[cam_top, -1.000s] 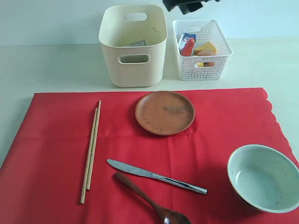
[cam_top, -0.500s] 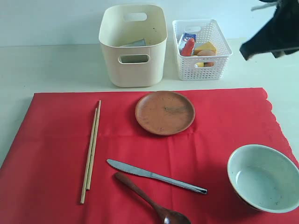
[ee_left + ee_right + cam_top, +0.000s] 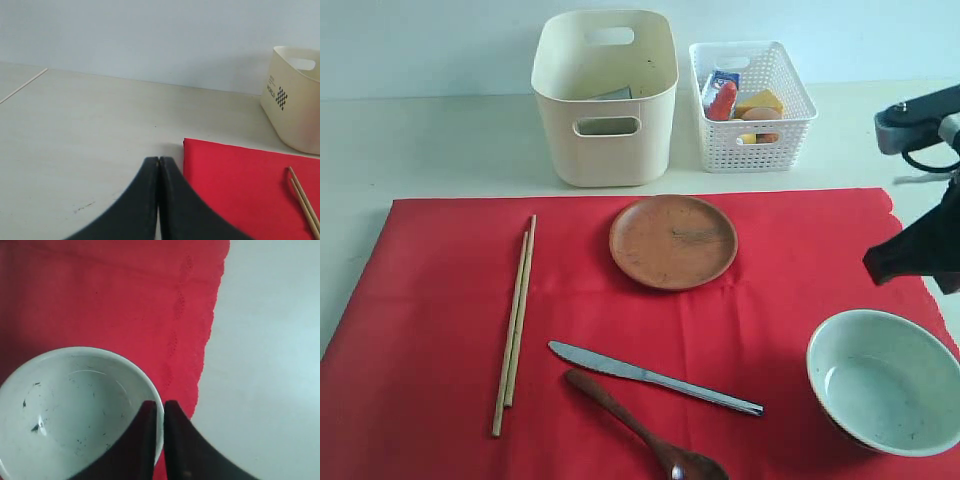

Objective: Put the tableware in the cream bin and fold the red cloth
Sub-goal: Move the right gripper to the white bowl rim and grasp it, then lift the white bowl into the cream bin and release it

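Note:
The red cloth (image 3: 790, 260) lies flat, its scalloped edge on the right. On it rest the brown plate (image 3: 673, 241), chopsticks (image 3: 515, 320), knife (image 3: 650, 377), wooden spoon (image 3: 640, 430) and green bowl (image 3: 885, 380). The cream bin (image 3: 605, 150) stands behind; a grey shape shows inside, and I cannot tell if it is the cup. My right gripper (image 3: 880, 265) hangs above the bowl's far rim, shut; in its wrist view its tips (image 3: 158, 404) overlap the bowl (image 3: 75, 410) rim. My left gripper (image 3: 158, 160) is shut over bare table beside the cloth's corner (image 3: 235, 185).
A white lattice basket (image 3: 752, 100) with food items and a carton stands right of the cream bin. Bare pale table runs along the left and right of the cloth. The left arm is outside the exterior view.
The right arm has swung from above the basket to the right and down, and now hangs just over the bowl. Nothing on the cloth has moved.

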Robot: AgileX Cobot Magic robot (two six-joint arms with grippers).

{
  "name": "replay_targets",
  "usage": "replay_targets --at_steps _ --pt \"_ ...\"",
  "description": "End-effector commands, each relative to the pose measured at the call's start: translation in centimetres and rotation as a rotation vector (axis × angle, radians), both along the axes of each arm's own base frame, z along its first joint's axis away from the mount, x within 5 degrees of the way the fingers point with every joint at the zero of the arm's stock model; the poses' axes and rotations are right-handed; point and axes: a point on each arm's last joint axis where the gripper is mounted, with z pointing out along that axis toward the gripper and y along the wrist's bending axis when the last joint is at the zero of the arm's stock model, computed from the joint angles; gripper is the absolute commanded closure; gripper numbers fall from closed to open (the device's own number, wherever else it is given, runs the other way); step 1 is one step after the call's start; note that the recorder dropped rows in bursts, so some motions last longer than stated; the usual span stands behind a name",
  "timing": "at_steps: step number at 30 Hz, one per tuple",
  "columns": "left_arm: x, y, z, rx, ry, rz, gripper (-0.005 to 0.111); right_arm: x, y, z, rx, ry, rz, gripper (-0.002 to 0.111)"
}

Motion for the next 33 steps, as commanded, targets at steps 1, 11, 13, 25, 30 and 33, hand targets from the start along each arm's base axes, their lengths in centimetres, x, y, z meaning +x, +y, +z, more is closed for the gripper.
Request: replay_targets --at_steps 1,11,13,25,30,33 --pt "0.0 0.0 0.0 -0.004 -0.007 -0.006 0.104 0.0 0.1 -1.3 0.038 -0.038 -0.017 0.085" --pt "0.0 0.0 0.0 -0.004 -0.007 -0.006 0.104 0.9 0.6 -5.0 0.016 0.040 0.003 0.039" --pt "0.0 0.0 0.0 -0.004 -0.007 -0.006 0.104 1.1 0.7 -5.9 0.005 0.070 0.004 0.039" --pt "0.0 0.0 0.0 -0.004 -0.007 -0.006 0.104 1.8 1.1 -9.2 -0.037 0.180 0.010 0.068" --pt "0.0 0.0 0.0 -0.004 -0.007 -0.006 0.104 1.7 1.0 -8.8 -0.038 0.190 -0.004 0.107" --pt "0.0 0.0 0.0 -0.004 -0.007 -0.006 0.104 1.8 1.3 -6.9 0.007 0.155 -0.018 0.108"
